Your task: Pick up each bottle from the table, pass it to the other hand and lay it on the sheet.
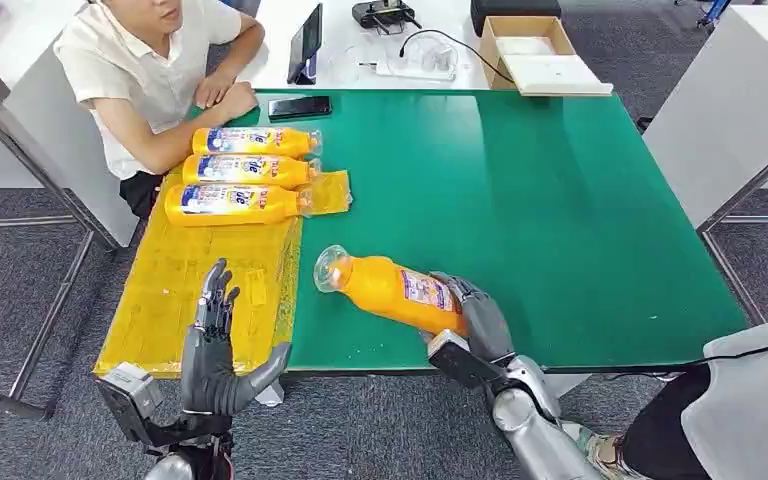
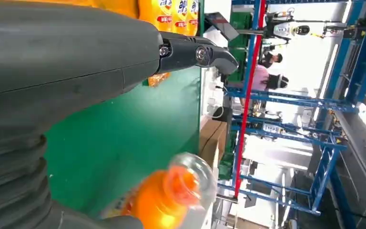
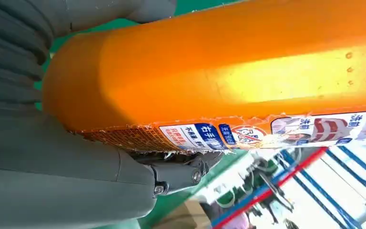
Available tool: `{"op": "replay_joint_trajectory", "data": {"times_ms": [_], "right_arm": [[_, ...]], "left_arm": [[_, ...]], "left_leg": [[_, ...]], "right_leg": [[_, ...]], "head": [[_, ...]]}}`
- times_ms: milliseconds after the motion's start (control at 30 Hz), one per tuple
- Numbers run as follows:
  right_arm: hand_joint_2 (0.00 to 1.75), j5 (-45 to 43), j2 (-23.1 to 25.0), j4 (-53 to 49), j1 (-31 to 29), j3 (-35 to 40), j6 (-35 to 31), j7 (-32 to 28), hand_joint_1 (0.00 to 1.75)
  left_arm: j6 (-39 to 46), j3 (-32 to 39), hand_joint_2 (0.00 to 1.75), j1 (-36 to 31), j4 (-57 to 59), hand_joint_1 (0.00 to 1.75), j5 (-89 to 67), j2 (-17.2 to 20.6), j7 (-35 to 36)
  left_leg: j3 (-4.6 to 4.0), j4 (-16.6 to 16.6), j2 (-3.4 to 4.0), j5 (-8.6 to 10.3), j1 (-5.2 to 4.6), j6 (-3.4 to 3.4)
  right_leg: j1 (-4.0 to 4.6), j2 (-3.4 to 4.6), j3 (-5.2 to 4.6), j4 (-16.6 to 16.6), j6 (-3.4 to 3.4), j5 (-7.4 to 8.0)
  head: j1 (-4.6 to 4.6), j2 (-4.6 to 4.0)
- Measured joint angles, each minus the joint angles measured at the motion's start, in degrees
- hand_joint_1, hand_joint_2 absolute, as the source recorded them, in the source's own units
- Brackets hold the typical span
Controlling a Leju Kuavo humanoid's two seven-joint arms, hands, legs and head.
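- Right hand [image 1: 470, 318]: at the near table edge, right of centre, fingers wrapped round the base end of an orange bottle [image 1: 392, 290]. Right wrist view confirms the grasp: fingers [image 3: 181, 174] pressed under the label [image 3: 267, 133], orange body [image 3: 228, 71] lying across the palm.
- Left hand [image 1: 215, 345]: raised over the near end of the yellow sheet, fingers apart and extended, thumb out to the side, nothing in it. Near the held bottle but apart from it.
- Green table [image 1: 520, 200]: largest surface; sheet along its left side, bottle near the front edge.
- Yellow sheet [image 1: 175, 290]: flat on the table's left side, reaching the near edge.
- Held bottle: tilted, clear cap [image 1: 328, 270] pointing left toward the sheet and the left hand, base in the right hand. Left wrist view shows the cap end [image 2: 190, 179] just beside the left hand.
- Three bottles [image 1: 245, 172] lie side by side on the far end of the sheet, caps pointing right.
- Person in a white shirt [image 1: 145, 75] sits at the far left corner, arms on the table.
- Black phone [image 1: 300, 107] lies on the far table edge.
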Motion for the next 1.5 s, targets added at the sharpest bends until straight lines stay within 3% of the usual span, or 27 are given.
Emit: {"op": "replay_joint_trajectory", "data": {"times_ms": [233,500,1233,1500], "right_arm": [[1.75,-3.33,0.59,-5.67,1.92,0.11,-0.24,-3.43,1.75],[1.75,-7.41,3.45,-13.77,2.36,4.35,1.55,-2.86,1.75],[1.75,-8.19,7.78,-8.45,0.89,16.26,5.09,-5.07,1.75],[1.75,-8.89,10.16,-0.58,-0.14,20.02,4.55,-5.92,1.75]], "left_arm": [[0.24,-0.24,1.75,0.17,0.02,0.0,0.5,-0.04,0.44],[-3.34,-5.62,1.75,-0.63,2.21,0.0,0.13,-0.28,0.96],[-12.7,-8.11,1.75,-2.47,3.98,0.0,9.97,-0.98,2.36],[-8.42,-6.82,1.75,-2.53,3.83,0.0,11.43,-1.81,-0.31]], "left_leg": [[-0.11,0.0,-0.03,-0.01,-0.06,0.01],[-0.16,0.0,0.02,-0.01,0.0,0.01],[-0.21,0.0,-0.01,-0.01,0.01,0.0],[-0.22,0.0,0.05,-0.01,0.02,0.0]], "right_leg": [[-0.02,-0.04,-0.07,-0.05,0.01,0.0],[0.01,-0.03,-0.17,-0.04,0.0,0.0],[0.02,-0.03,-0.23,-0.03,0.0,-0.01],[0.02,-0.02,-0.27,-0.03,0.0,0.0]], "head": [[-0.02,0.0],[-0.02,0.0],[-0.02,0.0],[-0.02,0.0]]}}
